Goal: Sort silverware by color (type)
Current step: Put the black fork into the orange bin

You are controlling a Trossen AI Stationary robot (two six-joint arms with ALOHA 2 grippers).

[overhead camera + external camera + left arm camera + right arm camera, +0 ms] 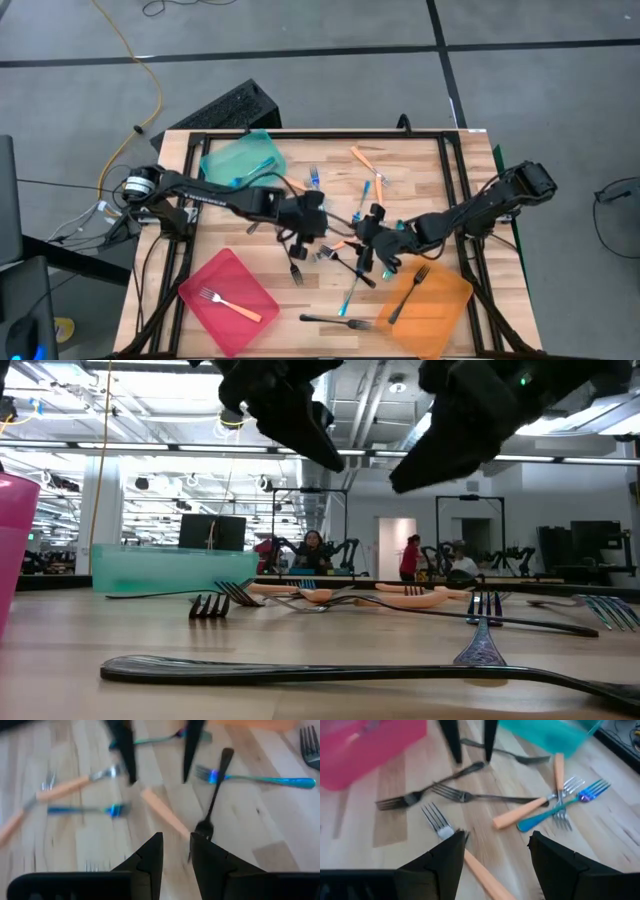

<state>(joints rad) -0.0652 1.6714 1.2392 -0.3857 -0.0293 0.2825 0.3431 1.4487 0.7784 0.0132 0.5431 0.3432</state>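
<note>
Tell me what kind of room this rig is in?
Probably a robotics lab or workshop: beyond the wooden table, the low view shows a large open hall with ceiling strip lights, other robot arms at benches, and people working there.

The wooden table (250, 330) carries three translucent trays: a teal tray (243, 158) lies well behind the left gripper (310, 232), a red tray (228, 300) on its near side, and an orange tray (432, 298) just on the near side of the right gripper (372, 232). Loose forks (340, 245) lie scattered on the bare wood between and around both grippers (some crossing one another), and a black fork (335, 321) lies apart between the red and orange trays.
</note>
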